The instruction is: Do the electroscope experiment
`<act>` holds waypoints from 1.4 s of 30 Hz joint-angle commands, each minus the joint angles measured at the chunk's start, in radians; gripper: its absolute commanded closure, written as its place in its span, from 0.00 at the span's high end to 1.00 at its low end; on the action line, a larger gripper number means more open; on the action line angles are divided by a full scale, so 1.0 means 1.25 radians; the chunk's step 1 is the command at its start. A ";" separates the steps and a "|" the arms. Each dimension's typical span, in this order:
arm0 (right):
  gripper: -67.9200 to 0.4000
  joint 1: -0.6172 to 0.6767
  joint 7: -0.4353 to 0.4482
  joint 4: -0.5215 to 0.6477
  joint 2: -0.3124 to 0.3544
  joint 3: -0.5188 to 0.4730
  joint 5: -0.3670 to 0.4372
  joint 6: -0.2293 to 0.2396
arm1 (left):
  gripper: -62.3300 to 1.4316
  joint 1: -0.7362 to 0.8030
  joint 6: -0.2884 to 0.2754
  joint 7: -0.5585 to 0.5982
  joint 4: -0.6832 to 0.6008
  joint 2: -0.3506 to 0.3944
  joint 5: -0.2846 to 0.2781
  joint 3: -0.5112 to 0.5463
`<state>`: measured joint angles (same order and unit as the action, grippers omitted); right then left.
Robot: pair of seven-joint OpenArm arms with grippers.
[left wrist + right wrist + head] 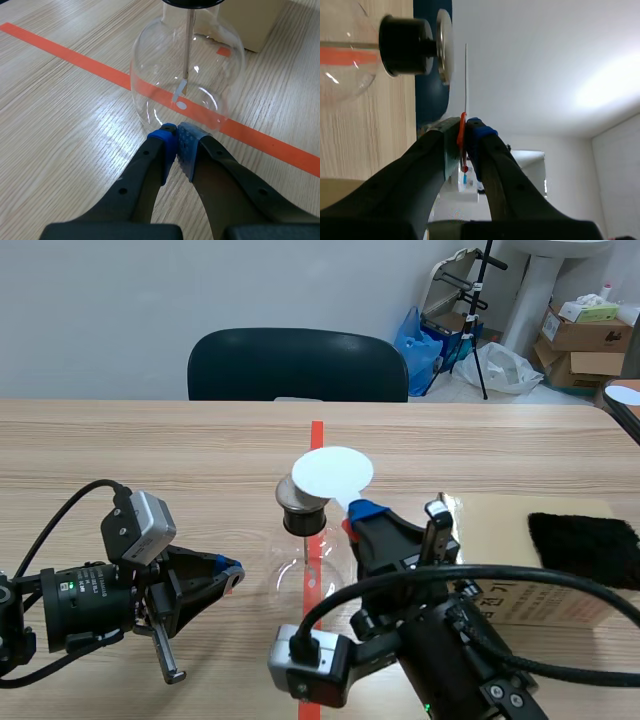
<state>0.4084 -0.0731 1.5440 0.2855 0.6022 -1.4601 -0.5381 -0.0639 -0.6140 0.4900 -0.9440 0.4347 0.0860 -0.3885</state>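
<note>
Nearest the camera, the right gripper (358, 512) reaches in over the wooden table (150, 440). Its two fingers are clamped on a thin orange-red tab (462, 135) at the edge of a flat white round disc (332, 472). In the right wrist view the disc (466, 75) is seen edge-on, rising straight ahead of the pinched fingertips (479, 131).

The disc sits level just over the electroscope, a clear round glass flask (300, 580) with a black stopper (305, 520) and a round grey metal plate (293, 492) on top. The flask stands on the orange-red tape line at the middle of the table. From the right wrist view, a narrow gap shows between the disc and the metal plate (444, 47), so the two are close but apart.

The left gripper (232, 573) lies low on the table beside the flask. Its blue pads (167, 142) are pressed together on nothing, and their tips are a little short of the glass bulb (187, 75). Inside the bulb, a thin metal rod (190, 45) hangs down to small pale foil leaves (180, 92).

To the right of the flask lies a flat beige box (500, 530) with a black fuzzy cloth (585, 545) on top. A dark chair (298, 365) stands across the table.
</note>
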 commanded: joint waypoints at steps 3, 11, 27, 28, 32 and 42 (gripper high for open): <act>0.02 -0.010 -0.067 0.016 0.004 -0.006 -0.001 -0.011 | 0.07 -0.004 -0.002 0.012 -0.004 -0.004 -0.011 0.005; 0.02 -0.010 -0.230 0.016 0.004 -0.006 -0.001 -0.011 | 0.07 -0.004 -0.002 0.012 -0.004 -0.004 -0.011 0.005; 0.02 -0.010 -0.405 0.016 0.004 -0.006 -0.001 -0.011 | 0.07 -0.004 -0.002 0.012 -0.004 -0.004 -0.011 0.005; 0.02 -0.010 -0.405 0.016 0.004 -0.006 -0.001 -0.011 | 0.07 -0.004 -0.002 0.012 -0.004 -0.004 -0.011 0.005; 0.02 -0.010 -0.402 0.016 0.004 -0.006 -0.001 -0.011 | 0.07 -0.004 -0.002 0.012 -0.004 -0.004 -0.011 0.005; 0.02 -0.010 -0.276 0.016 0.004 -0.006 -0.001 -0.011 | 0.07 -0.004 -0.002 0.012 -0.004 -0.004 -0.011 0.005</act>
<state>0.4080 -0.4183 1.5440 0.2855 0.6018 -1.4601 -0.5385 -0.0639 -0.6140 0.4904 -0.9440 0.4347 0.0860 -0.3885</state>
